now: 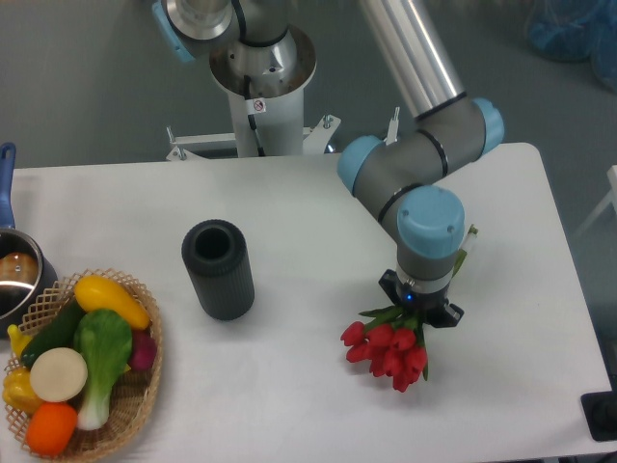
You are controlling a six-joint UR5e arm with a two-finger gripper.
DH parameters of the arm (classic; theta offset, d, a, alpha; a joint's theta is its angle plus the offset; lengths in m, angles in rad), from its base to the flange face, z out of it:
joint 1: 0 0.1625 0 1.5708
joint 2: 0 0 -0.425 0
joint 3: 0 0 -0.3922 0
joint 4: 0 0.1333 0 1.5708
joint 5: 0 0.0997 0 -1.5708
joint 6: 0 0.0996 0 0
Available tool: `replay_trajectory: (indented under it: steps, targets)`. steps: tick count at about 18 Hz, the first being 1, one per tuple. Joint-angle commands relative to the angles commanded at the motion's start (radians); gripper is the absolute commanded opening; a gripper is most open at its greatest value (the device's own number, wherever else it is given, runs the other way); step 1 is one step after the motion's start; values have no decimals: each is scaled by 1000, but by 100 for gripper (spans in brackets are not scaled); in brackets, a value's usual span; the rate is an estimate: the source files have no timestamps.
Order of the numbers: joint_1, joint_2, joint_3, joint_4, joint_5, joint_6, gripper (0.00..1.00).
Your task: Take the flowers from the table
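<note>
The flowers (388, 355), a bunch of red tulips with green leaves, lie on the white table (289, 386) at the front right. Their red buds point toward the front left, and a bit of pale stem shows behind the arm's wrist at the upper right. My gripper (421, 311) points straight down right over the leaves and stems, just behind the buds. The wrist body hides the fingers, so I cannot tell whether they are open or closed on the stems, or whether the bunch still rests on the table.
A dark ribbed cylinder vase (218, 268) stands at the table's middle left. A wicker basket (145, 386) with several vegetables sits at the front left corner, with a metal pot (14, 280) behind it. The robot base (260, 87) stands behind the far edge.
</note>
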Motion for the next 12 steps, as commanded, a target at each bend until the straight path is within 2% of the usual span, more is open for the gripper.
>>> replay_trajectory:
  steps: [3,9,12]
  targets:
    - [6,14,37,-40,0,0,0]
    - [3,37,170,-238,-2,12,0]
    - [6,37,216,-287,-2,18,0]
